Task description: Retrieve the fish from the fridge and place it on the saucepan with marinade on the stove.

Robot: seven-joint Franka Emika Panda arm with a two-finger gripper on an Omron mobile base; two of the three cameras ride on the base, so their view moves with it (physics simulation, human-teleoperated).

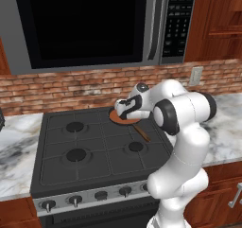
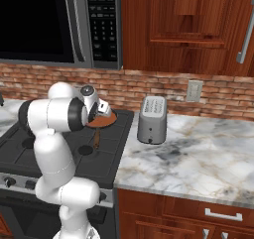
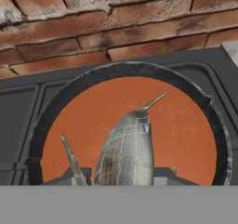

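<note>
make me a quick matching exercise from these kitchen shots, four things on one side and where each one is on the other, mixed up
Things:
1. fish
2. saucepan
3. toaster
4. microwave

Places:
A. on the marble counter right of the stove
B. mounted above the stove
C. on the stove's back right burner
D. between the fingers, above the marinade

Pairs: 1-D, 2-C, 3-A, 4-B

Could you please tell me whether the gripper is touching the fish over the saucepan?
Touching. In the hand view the fish rises from between the two dark fingertips of the gripper, held above the saucepan.
</note>
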